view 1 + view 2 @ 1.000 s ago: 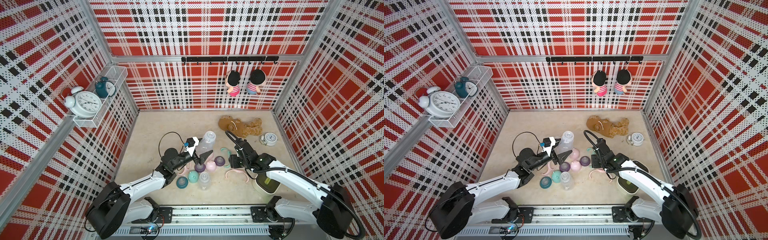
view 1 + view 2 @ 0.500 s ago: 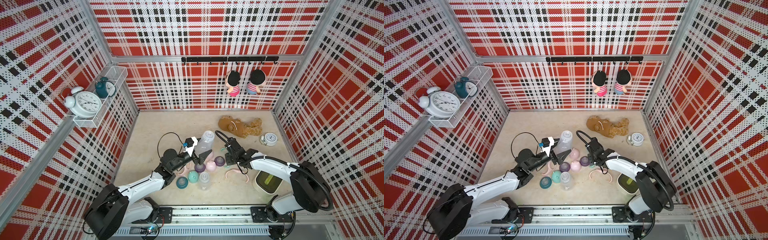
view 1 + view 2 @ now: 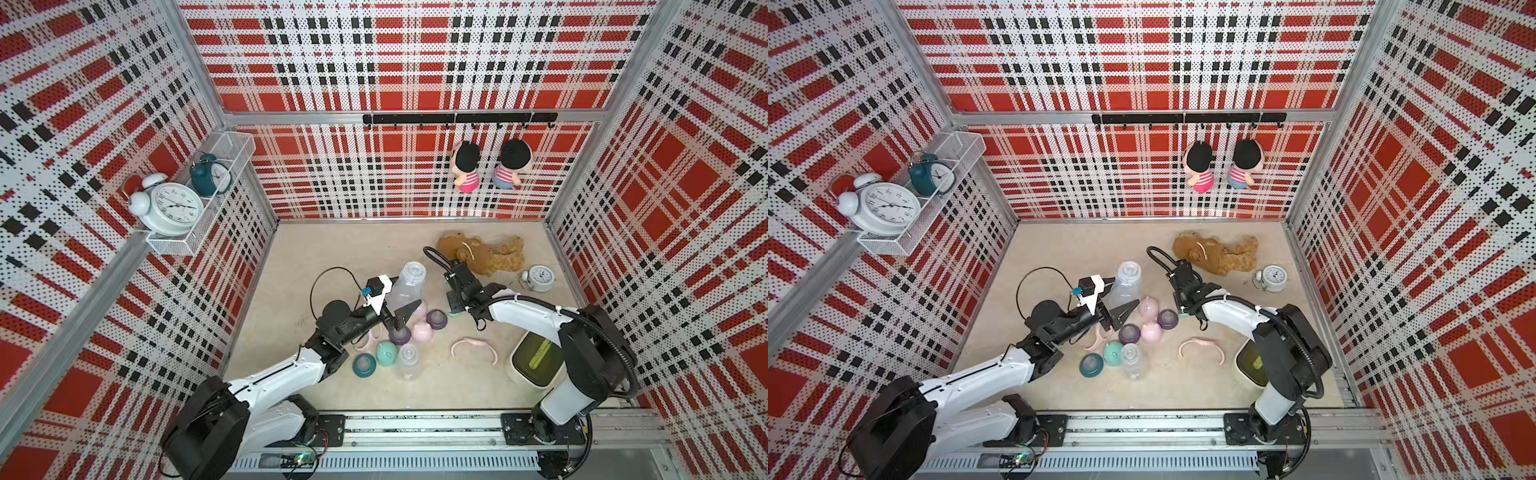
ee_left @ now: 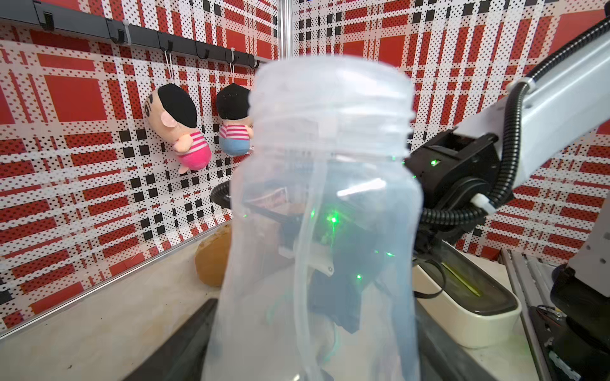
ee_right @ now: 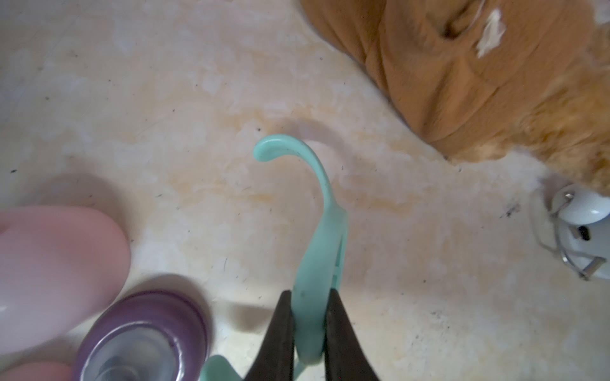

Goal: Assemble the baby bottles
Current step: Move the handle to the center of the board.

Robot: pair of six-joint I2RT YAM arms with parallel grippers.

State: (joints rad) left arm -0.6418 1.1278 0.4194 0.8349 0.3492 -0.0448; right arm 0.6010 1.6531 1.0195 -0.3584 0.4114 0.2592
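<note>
My left gripper (image 3: 395, 309) (image 4: 313, 363) is shut on a clear open-necked baby bottle (image 3: 409, 282) (image 4: 323, 198), held tilted above the heap of parts. My right gripper (image 5: 308, 297) (image 3: 452, 309) points down at the floor and is shut on a teal handle ring (image 5: 317, 237), whose curved end sticks out past the fingertips. On the floor lie purple collars (image 3: 436, 319) (image 5: 142, 333), pink caps (image 3: 423, 332), a mint cap (image 3: 386, 353), a teal collar (image 3: 364, 365), a second clear bottle (image 3: 408, 359) and a pink handle ring (image 3: 473, 349).
A brown plush bear (image 3: 482, 253) and a small white alarm clock (image 3: 540, 278) lie just behind the right gripper. A cream container (image 3: 536, 361) stands at the front right. Two dolls (image 3: 467, 166) hang on the back wall, and a wire shelf (image 3: 199, 199) holds clocks.
The right arm has swung left and back to the teal handle ring, and its jaws have closed on it. The left gripper has kept the bottle nearly still.
</note>
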